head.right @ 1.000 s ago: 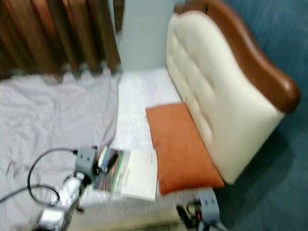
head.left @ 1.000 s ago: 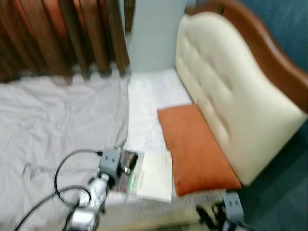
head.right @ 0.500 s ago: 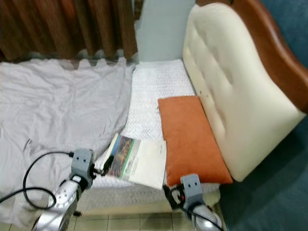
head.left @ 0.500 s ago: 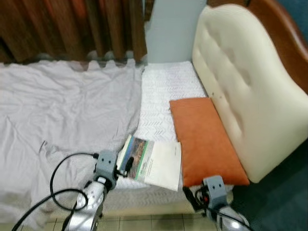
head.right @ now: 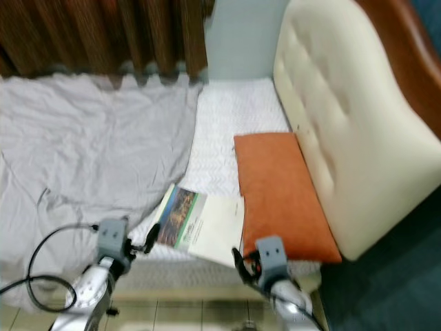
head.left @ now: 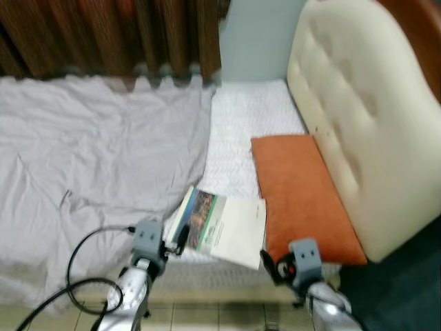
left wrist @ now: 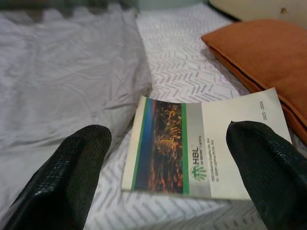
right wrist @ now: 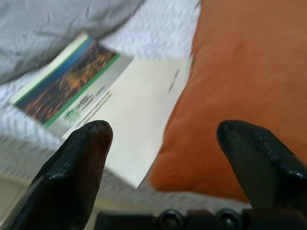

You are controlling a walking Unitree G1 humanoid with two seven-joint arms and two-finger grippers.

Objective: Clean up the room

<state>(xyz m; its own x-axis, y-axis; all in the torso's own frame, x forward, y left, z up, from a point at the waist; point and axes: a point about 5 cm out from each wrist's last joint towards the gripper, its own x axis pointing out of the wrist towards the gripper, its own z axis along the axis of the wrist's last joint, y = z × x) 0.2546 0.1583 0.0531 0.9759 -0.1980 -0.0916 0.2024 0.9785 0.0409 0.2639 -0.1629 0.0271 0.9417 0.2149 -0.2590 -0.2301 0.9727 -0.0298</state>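
A booklet (head.left: pixel 220 226) with a city photo and a green stripe on its cover lies flat on the white mattress (head.left: pixel 241 131), near the bed's front edge. Its right side touches an orange pillow (head.left: pixel 300 196). My left gripper (head.left: pixel 180 238) hovers open just in front of the booklet's left corner; in the left wrist view the booklet (left wrist: pixel 192 158) lies between and beyond the two black fingers (left wrist: pixel 72 177). My right gripper (head.left: pixel 267 263) is open too, low by the pillow's near corner. The right wrist view has booklet (right wrist: pixel 129 105) and pillow (right wrist: pixel 240 86) ahead of its fingers.
A crumpled grey sheet (head.left: pixel 89 152) covers the bed's left part. A cream padded headboard (head.left: pixel 365 124) with a wooden rim stands on the right. Brown curtains (head.left: pixel 103 34) hang behind the bed. Tiled floor (head.left: pixel 207 318) runs under the bed's front edge.
The whole view has shifted, so the camera moved; the bed's front edge and floor now show. The left gripper, earlier over the booklet's left edge, now sits just short of it.
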